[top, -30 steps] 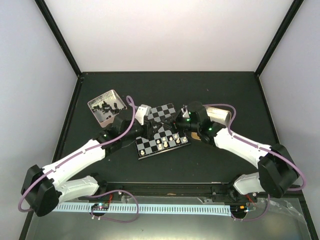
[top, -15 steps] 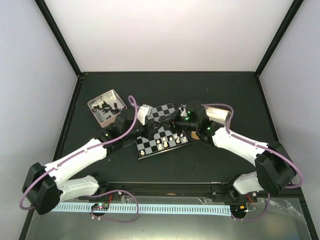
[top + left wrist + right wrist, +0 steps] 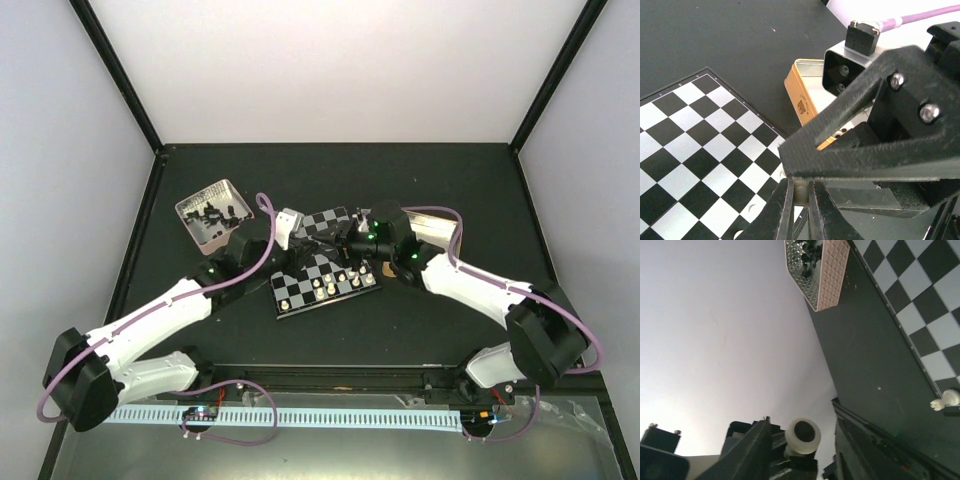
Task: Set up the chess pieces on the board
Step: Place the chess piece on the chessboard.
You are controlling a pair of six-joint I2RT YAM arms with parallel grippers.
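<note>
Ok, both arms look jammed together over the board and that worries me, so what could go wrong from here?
The left hand pinches a white piece with the right hand spread right around it; if either moves off line, fingers may collide or the piece may slip. A dropped piece could knock over the white pieces standing on the board below.

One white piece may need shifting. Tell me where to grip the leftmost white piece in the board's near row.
Grip the white piece by its upper part, coming down from above: it seems upright on the board, with free squares beside it for the tool.
</note>
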